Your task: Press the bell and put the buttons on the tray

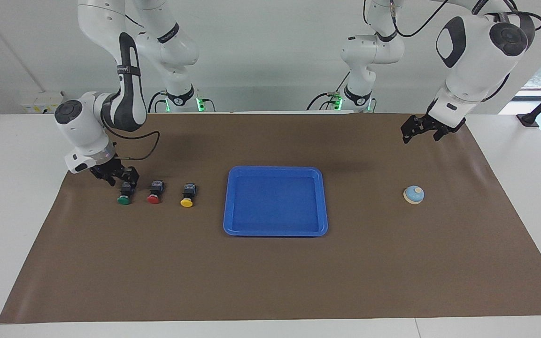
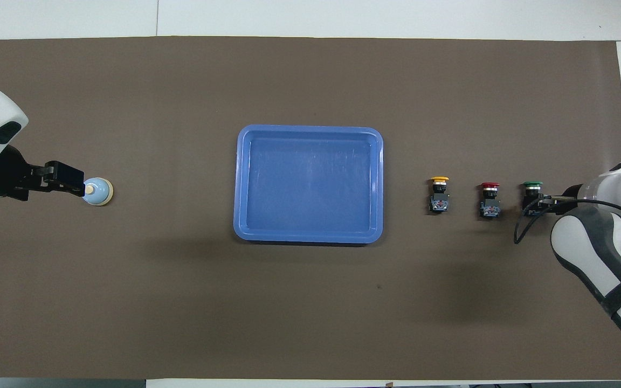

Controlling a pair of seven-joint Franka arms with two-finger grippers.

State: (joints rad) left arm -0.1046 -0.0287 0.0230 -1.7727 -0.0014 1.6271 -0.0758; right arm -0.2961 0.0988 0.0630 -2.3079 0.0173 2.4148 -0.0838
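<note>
Three buttons lie in a row toward the right arm's end of the table: green (image 1: 124, 197) (image 2: 531, 189), red (image 1: 154, 194) (image 2: 490, 194) and yellow (image 1: 187, 197) (image 2: 440, 191). My right gripper (image 1: 124, 180) (image 2: 538, 200) is low at the green button's black body, on its robot side. The blue tray (image 1: 275, 170) (image 2: 308, 130) sits mid-table with nothing in it. The light-blue bell (image 1: 413, 194) (image 2: 98, 192) stands toward the left arm's end. My left gripper (image 1: 419, 132) (image 2: 65, 178) hangs open, raised well above the mat beside the bell.
A brown mat (image 1: 270, 277) covers the table, with white table margin around it. The red button stands close beside the green one.
</note>
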